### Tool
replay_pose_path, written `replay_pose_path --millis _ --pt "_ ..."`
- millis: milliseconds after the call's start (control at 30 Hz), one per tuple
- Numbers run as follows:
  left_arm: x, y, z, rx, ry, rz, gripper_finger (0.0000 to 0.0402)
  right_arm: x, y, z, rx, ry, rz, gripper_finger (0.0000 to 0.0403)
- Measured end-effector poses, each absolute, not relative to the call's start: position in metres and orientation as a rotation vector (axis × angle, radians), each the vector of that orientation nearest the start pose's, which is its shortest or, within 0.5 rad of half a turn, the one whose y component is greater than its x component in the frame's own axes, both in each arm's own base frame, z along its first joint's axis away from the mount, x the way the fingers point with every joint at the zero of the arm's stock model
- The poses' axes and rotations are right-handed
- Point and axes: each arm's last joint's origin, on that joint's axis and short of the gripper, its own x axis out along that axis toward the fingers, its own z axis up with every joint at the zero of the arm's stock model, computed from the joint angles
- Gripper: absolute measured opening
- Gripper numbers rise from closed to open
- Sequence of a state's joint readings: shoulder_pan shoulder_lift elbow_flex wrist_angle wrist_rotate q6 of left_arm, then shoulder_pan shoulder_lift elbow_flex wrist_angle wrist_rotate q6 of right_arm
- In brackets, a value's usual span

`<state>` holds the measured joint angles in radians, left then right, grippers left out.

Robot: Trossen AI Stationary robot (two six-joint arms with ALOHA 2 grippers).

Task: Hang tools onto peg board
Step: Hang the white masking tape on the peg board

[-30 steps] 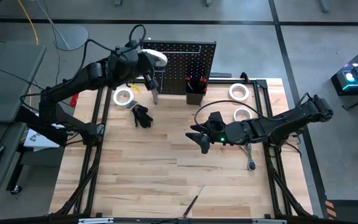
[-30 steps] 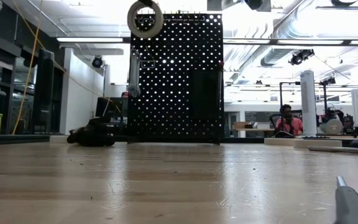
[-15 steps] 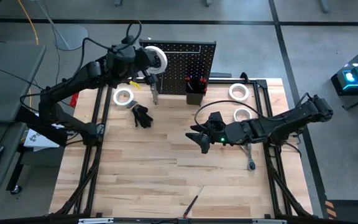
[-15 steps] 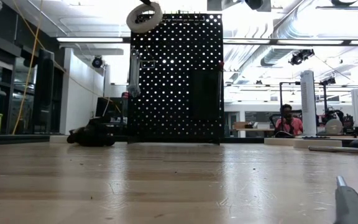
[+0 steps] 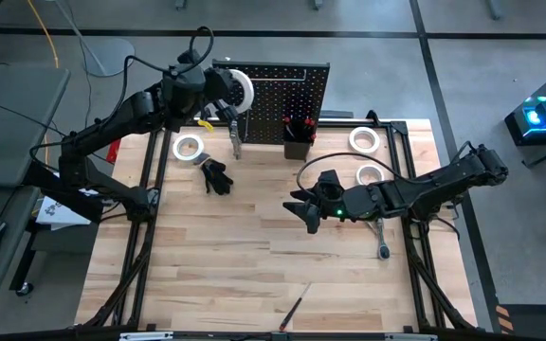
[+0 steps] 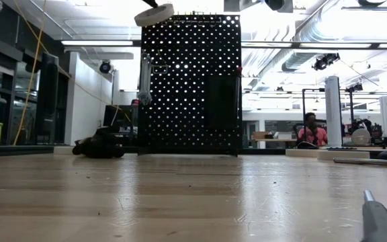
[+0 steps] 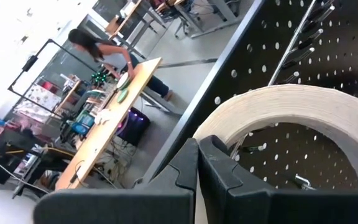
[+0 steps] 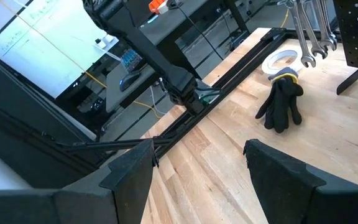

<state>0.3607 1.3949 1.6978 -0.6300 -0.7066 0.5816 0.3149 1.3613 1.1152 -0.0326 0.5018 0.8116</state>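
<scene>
Nearest me on the counter (image 5: 254, 265) I see a slim screwdriver (image 5: 293, 310) lying alone by the front edge. Further in, at the right side, a silver ratchet (image 5: 381, 242) lies on the wood.

My right claw (image 5: 303, 212) hovers high over the middle of the counter, fingers spread wide apart and holding nothing. Beyond it, a black glove (image 5: 216, 176) lies left of centre. Tape rolls rest flat: one at the left (image 5: 189, 147), two at the right (image 5: 372, 174).

At the far edge stands the peg board (image 5: 278, 90), upright, with a small black bin (image 5: 298, 140) on its front holding red-handled screwdrivers (image 5: 299, 123). Silver wrenches (image 8: 309, 28) hang on its left part.

My left claw (image 5: 224, 83) is up at the board's top left corner, clamped together on a white tape roll (image 7: 291, 118). In the low view the roll (image 6: 154, 13) sits tilted nearly flat, level with the board's top edge.
</scene>
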Motion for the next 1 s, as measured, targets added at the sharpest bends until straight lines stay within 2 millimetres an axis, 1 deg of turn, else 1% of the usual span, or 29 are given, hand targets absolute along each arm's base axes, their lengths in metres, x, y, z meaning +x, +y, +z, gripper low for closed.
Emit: replay_pose_path --millis 233,333,467,600,1000 --pt "0.248 0.115 0.464 0.607 0.681 0.987 0.0000 0.296 0.082 0.335 0.694 0.165 -0.277 0.0245" --pt "0.246 0.119 0.463 0.614 0.717 1.027 0.0000 0.296 0.082 0.335 0.694 0.165 -0.277 0.0245" --pt "0.242 0.122 0.460 0.584 0.744 1.031 0.0000 0.296 0.082 0.335 0.694 0.165 -0.277 0.0245" --pt "0.242 0.122 0.459 0.549 0.728 1.026 0.0000 0.296 0.082 0.335 0.694 0.165 -0.276 0.0245" --pt "0.243 0.111 0.459 0.520 0.705 0.994 0.0000 0.296 0.082 0.335 0.694 0.165 -0.277 0.0245"
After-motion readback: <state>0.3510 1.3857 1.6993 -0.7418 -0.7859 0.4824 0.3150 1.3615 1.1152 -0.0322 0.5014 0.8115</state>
